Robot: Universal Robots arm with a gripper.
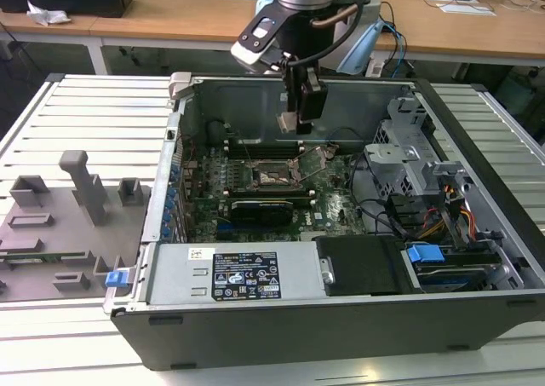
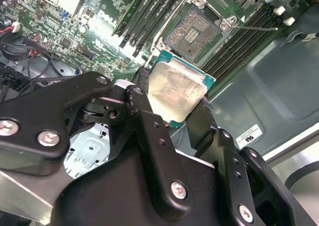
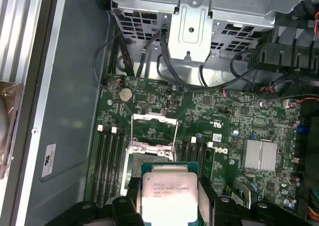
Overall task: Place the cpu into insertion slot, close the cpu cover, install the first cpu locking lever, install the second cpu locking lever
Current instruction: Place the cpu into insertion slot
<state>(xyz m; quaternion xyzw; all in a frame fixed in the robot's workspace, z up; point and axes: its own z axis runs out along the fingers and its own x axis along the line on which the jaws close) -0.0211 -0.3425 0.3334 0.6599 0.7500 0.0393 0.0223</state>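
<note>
Grey moulded fixtures [image 1: 77, 207] are seen well to the exterior view's left of the insertion slot [image 1: 274, 175]. Above the slot and apart from it, the gripper [image 1: 298, 123] is held inside the open computer case [image 1: 341, 318]. Its black fingers [image 2: 198, 121] are pinched on opposite edges of the silvery cpu [image 2: 177, 94]. The slot is left uncovered, with the cpu cover [image 3: 154, 118] raised just beside it. A metal drive cage [image 1: 409, 160] is seen to the slot's right.

A black pincer [image 2: 172, 93] clamps the cpu [image 2: 175, 89] by two opposite edges, silvery top showing, over a green motherboard [image 2: 99, 36]. Taking the pincer's body as the chip's six o'clock, the uncovered insertion slot [image 2: 192, 34] lies near twelve, with memory slots [image 2: 149, 11] alongside.
</note>
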